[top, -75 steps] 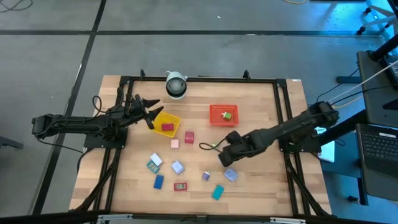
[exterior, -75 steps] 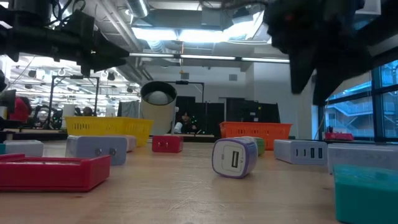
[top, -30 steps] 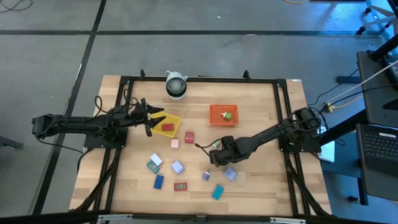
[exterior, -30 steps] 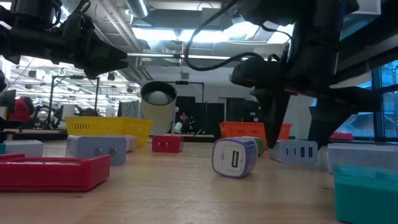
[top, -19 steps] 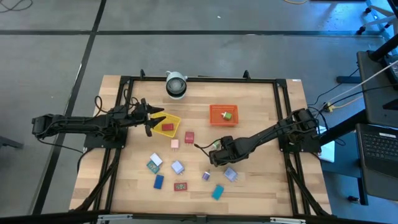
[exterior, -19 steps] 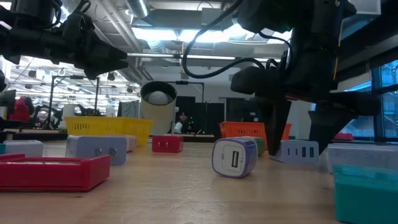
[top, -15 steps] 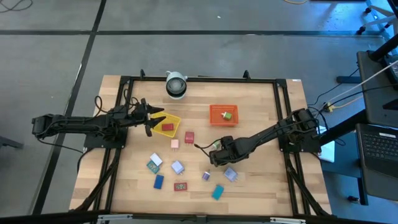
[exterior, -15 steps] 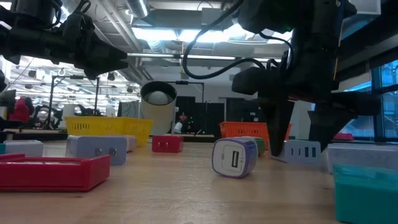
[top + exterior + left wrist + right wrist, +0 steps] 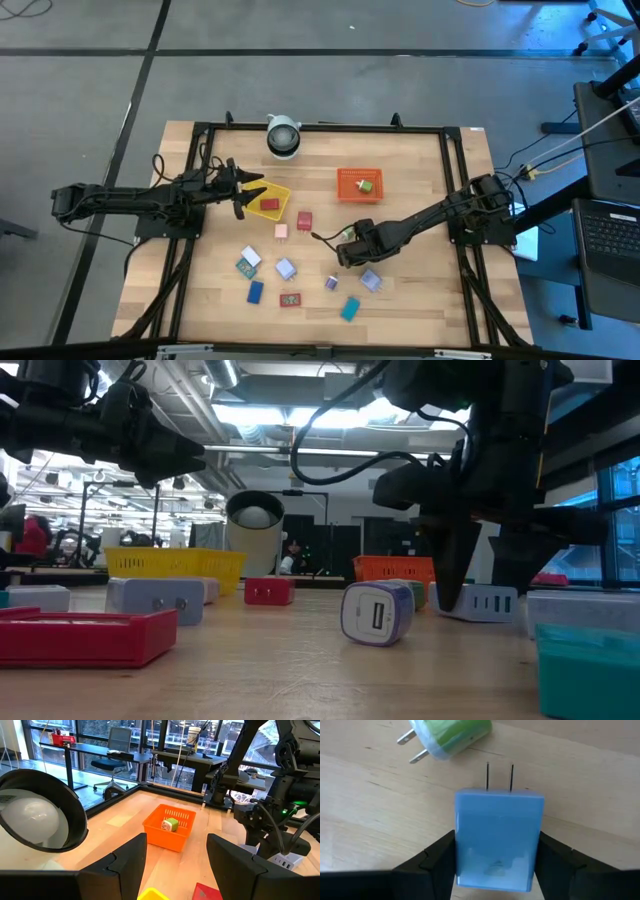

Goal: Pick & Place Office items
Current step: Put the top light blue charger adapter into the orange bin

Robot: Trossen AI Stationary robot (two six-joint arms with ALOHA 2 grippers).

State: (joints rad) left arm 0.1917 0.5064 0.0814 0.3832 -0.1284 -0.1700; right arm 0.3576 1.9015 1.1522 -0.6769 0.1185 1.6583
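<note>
Charger [image 9: 499, 837], blue with two prongs, lies flat on the table [image 9: 420, 300] at our right gripper [image 9: 352, 262]; both fingers [image 9: 557, 856] clasp its sides. Green plug [image 9: 451, 736] sits at its eleven o'clock. Our left gripper [image 9: 243, 187] hovers unclenched beside the yellow tray [image 9: 271, 190].

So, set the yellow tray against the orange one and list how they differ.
Colour: the yellow tray is bright yellow, the orange tray orange-red.
Contents: the yellow tray holds a red piece, the orange tray a green piece.
Pose: the yellow tray sits turned at an angle to the table edges, the orange tray roughly square to them.
Shared: both are shallow and hold one piece.
</note>
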